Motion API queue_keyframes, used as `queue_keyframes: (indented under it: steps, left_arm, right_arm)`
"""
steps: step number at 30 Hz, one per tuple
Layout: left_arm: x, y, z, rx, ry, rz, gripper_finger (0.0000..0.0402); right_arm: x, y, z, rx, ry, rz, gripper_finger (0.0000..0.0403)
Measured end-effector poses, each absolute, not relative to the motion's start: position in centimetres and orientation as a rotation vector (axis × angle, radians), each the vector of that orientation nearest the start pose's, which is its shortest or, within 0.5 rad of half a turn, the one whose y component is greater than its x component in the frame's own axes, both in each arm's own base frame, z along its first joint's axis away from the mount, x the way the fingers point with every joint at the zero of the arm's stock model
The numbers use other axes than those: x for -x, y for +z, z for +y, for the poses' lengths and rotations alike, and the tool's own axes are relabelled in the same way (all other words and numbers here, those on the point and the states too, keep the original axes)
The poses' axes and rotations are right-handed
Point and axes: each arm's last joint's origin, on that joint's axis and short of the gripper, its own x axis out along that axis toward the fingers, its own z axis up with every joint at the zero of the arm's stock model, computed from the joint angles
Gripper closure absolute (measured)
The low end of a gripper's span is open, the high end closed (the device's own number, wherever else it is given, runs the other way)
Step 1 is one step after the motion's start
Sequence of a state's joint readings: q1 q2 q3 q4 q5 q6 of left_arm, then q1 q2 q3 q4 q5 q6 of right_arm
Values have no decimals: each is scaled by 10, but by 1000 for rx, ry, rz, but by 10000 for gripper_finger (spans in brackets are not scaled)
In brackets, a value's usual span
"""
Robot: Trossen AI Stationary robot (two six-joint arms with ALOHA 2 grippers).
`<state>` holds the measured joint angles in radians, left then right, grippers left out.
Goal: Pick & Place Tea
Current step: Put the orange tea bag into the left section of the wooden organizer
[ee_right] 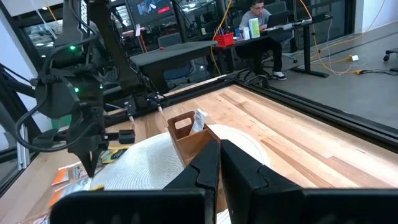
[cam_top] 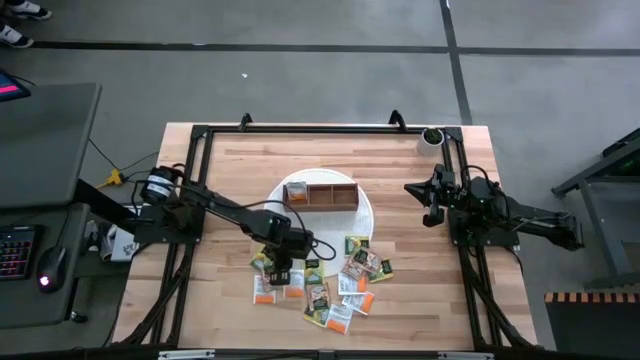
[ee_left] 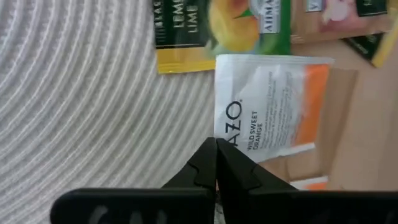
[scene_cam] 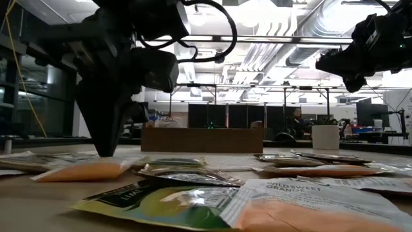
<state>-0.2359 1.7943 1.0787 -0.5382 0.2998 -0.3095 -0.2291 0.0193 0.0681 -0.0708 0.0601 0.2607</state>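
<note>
Table [cam_top: 420,300], 1 box [cam_top: 322,194], scattered tea [cam_top: 340,280]

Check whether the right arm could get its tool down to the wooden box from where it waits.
Probably yes. The right tool hangs shut above bare table to the right of the wooden box, with nothing between them. The left tool is down among the tea packets, nearer the front edge, off that path.

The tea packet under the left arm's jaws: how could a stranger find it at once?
Start at the round white mat in the table's middle, then go to the packet pile along its front edge. At the pile's left end, the left gripper is shut on a white-and-orange packet printed "Wild Sweet Orange"; its neighbour is green and yellow.
</note>
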Motion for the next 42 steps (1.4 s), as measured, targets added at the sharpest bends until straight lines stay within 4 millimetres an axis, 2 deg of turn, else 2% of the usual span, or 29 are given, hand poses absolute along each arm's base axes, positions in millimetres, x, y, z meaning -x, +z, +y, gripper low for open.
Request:
queue_keyframes:
  steps: [5,8,12,15,20,25,42]
  left_arm:
    - [-326,167,-88,287,-310,1319,398]
    - [-327,170,-93,276,-330,1308,377]
    - [-324,172,-106,262,-349,1311,324]
    - [-322,171,-111,227,-301,1306,275]
    - [-323,171,-112,188,-184,1284,199]
    - [-323,171,-112,197,-145,1279,151]
    - [-319,166,-122,224,-122,1295,142]
  right_arm:
    - [-92,178,-23,-261,-290,-16,391]
    - [-92,178,-23,-261,-291,-16,391]
    - [-92,178,-23,-261,-290,-16,391]
    - [-92,178,-23,-261,-291,-16,391]
    - [-92,178,-23,-261,-291,-16,391]
    - [-92,178,-23,-261,-291,-16,391]
    - [-92,178,-23,-261,-291,-16,391]
